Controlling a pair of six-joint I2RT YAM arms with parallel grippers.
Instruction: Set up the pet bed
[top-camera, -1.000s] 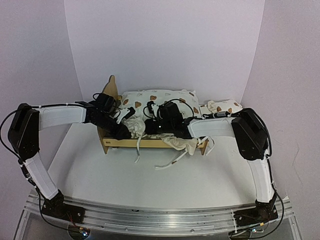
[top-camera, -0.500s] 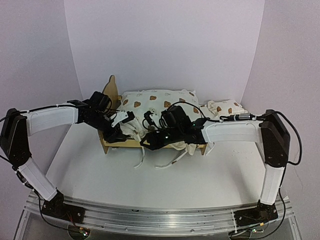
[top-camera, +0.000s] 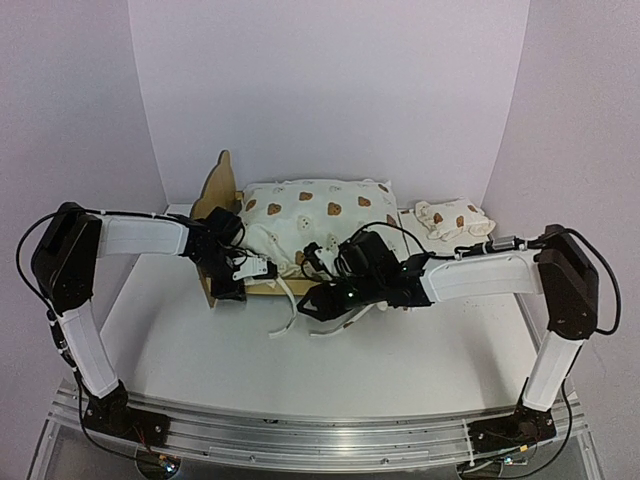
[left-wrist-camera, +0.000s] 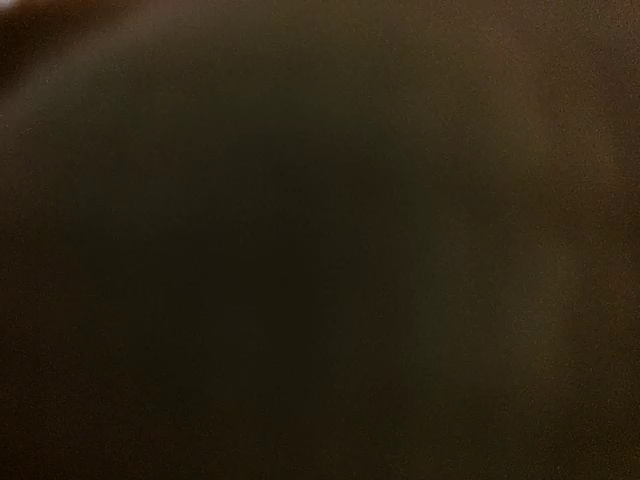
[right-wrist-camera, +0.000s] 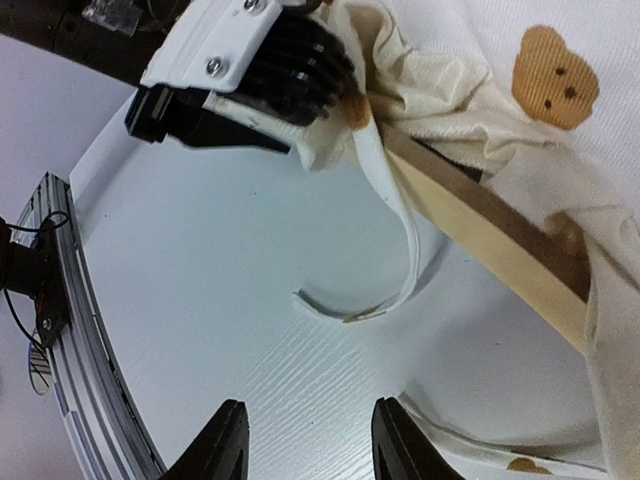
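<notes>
pet bed (top-camera: 310, 212): lengthwise left-right, headboard left | right gripper (right-wrist-camera: 305, 440) released | left gripper (top-camera: 247, 272) unclear

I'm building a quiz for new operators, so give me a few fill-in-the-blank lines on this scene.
Seen from above, the pillow lies ____ of the bed.
The cushion is printed with brown ____.
The jaws of the right tool stand ____, holding nothing.
Missing: right; bears; open.
</notes>
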